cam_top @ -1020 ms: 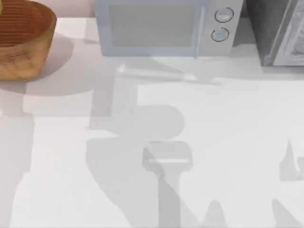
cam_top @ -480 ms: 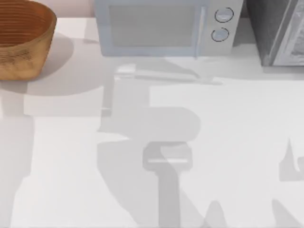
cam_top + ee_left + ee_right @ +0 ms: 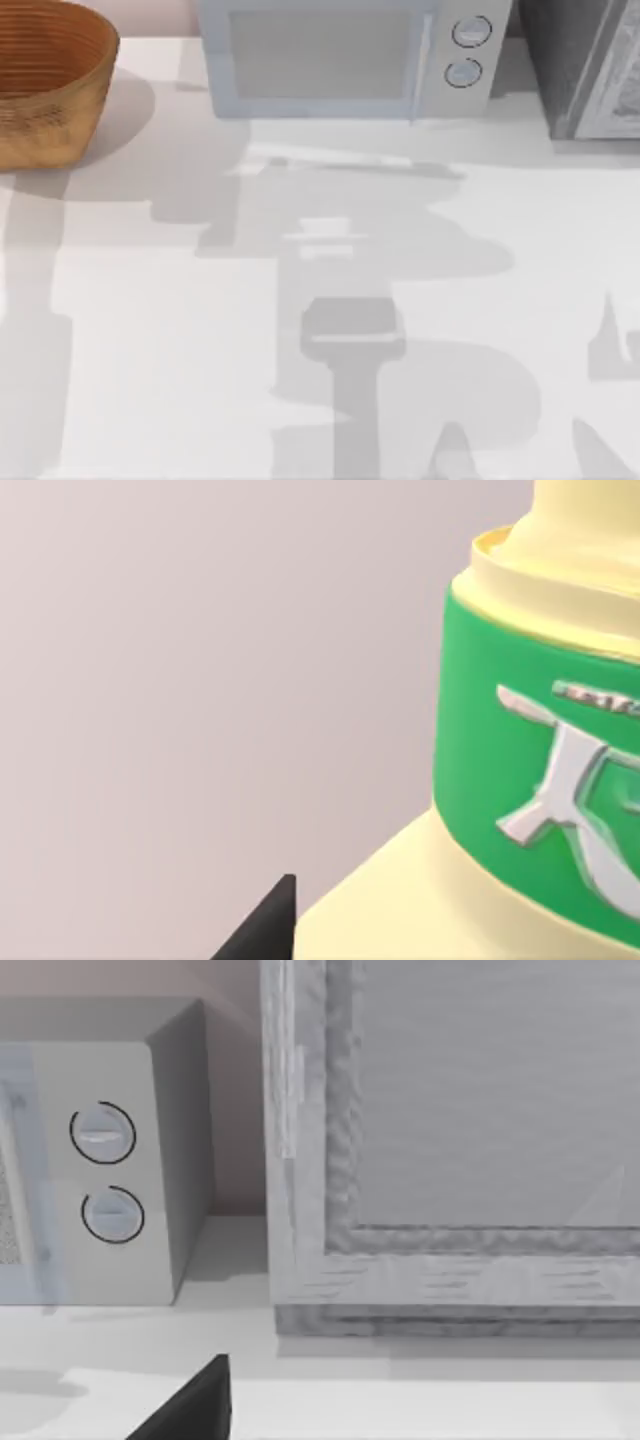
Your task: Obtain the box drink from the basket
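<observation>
The box drink, pale yellow with a green band and a silver mark, hangs close before the left wrist camera against a plain wall. My left gripper is shut on it, one black fingertip lying against its lower side. The orange-brown woven basket stands at the table's far left corner, and the ribbed part of its inside that I can see is bare. A black tip of my right gripper hangs above the table in front of the microwave and the grey cabinet.
A pale blue-grey microwave with two round dials stands along the back edge. A grey cabinet fills the back right corner. Arm shadows fall across the white table.
The arm shadows on the table have slid to the right and spread wider. The basket, microwave and cabinet have stayed put.
</observation>
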Motion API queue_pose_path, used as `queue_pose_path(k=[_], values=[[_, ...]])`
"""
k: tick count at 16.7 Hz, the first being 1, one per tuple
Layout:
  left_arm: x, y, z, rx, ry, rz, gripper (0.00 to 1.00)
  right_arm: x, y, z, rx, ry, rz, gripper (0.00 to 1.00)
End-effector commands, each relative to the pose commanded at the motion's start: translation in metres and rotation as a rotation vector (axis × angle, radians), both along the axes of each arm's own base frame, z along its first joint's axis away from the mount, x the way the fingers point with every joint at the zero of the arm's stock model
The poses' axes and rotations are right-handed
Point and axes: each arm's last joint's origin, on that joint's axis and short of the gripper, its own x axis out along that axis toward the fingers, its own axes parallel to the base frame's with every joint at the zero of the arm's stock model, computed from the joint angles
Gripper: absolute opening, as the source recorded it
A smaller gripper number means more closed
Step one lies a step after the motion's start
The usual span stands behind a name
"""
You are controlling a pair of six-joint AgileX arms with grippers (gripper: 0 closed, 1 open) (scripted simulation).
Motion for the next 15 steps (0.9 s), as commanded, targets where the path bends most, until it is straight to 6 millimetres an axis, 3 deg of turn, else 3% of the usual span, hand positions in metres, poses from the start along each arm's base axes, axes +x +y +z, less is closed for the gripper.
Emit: queue_pose_path(k=[4,6,9,12,15], values=[[-0.096,-0.02,0.012,0.006,-0.049,-0.003,0.0,0.0,0.0,0.0,0.0,0.0,0.0,1.0],[-0.144,-0.028,0.001,0.009,-0.071,-0.004,0.0,0.0,0.0,0.0,0.0,0.0,0.0,1.0],[-0.2,-0.036,-0.034,0.011,-0.089,-0.002,0.0,0.0,0.0,0.0,0.0,0.0,0.0,1.0],[-0.232,-0.04,-0.082,0.012,-0.084,0.0,0.0,0.0,0.0,0.0,0.0,0.0,0.0,1.0],[-0.243,-0.041,-0.127,0.012,-0.051,0.004,0.0,0.0,0.0,0.0,0.0,0.0,0.0,1.0]])
